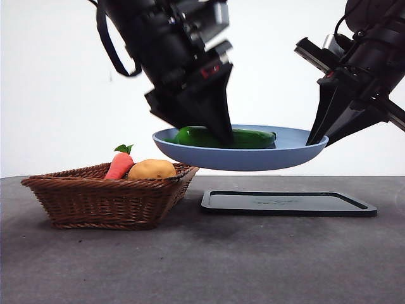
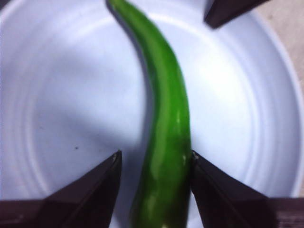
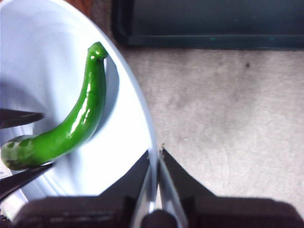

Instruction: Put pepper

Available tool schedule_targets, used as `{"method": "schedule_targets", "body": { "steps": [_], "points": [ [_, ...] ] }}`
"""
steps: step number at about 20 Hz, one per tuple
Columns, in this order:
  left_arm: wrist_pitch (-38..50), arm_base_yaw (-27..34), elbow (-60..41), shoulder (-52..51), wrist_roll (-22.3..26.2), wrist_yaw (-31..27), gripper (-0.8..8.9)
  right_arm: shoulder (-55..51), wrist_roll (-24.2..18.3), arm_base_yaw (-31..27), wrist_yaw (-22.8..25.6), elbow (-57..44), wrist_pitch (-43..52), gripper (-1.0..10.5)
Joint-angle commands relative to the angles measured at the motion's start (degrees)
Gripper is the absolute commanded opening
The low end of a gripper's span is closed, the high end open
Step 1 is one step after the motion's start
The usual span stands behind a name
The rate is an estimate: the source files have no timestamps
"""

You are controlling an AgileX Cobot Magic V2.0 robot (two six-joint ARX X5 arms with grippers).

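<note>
Wicker basket (image 1: pixel 95 202) holds carrot (image 1: pixel 119 165) and potato (image 1: pixel 152 169) (touching); black tray (image 1: pixel 288 203) beside.

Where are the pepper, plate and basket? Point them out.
pepper (image 2: pixel 166 123): left wrist view, middle of its body.
plate (image 1: pixel 253 158): front view, outer wall.
basket (image 1: pixel 95 196): front view, front woven wall.

Two bulky black arms with cables, each hand (image 1: pixel 212 130) wedge-shaped.

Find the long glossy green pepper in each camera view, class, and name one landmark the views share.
Front view: long glossy green pepper lies in the raised plate, beside the left gripper.
Left wrist view: centre, between the jaws.
Right wrist view: on the plate.
Shared landmark: the round pale-blue plate.
</note>
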Motion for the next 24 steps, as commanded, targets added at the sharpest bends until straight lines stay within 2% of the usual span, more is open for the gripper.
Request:
{"method": "schedule_targets", "body": {
  "steps": [1, 6, 12, 17, 24],
  "points": [
    [-0.1, -0.6, 1.6, -2.2, -0.4, -0.2, 2.51, 0.7, 0.9, 0.1, -0.5, 1.2, 0.7, 0.1],
    [-0.9, -0.6, 3.1, -10.0, -0.8, -0.2, 2.61, 0.7, 3.9, -2.6, -0.6, 1.2, 3.3, 0.1],
    [-1.0, -0.6, 3.1, -19.8, -0.8, -0.2, 2.61, 3.7, 7.5, -9.9, -0.6, 5.9, 4.5, 0.1],
    [-1.2, -0.6, 3.1, -24.9, -2.4, -0.2, 2.61, 13.2, 8.3, -12.0, -0.6, 14.3, 4.2, 0.1],
    [-2.3, -0.6, 3.1, -26.3, -3.4, -0.2, 2.61, 27.6, 8.5, -12.7, -0.5, 21.1, 6.7, 0.1]
  ]
}}
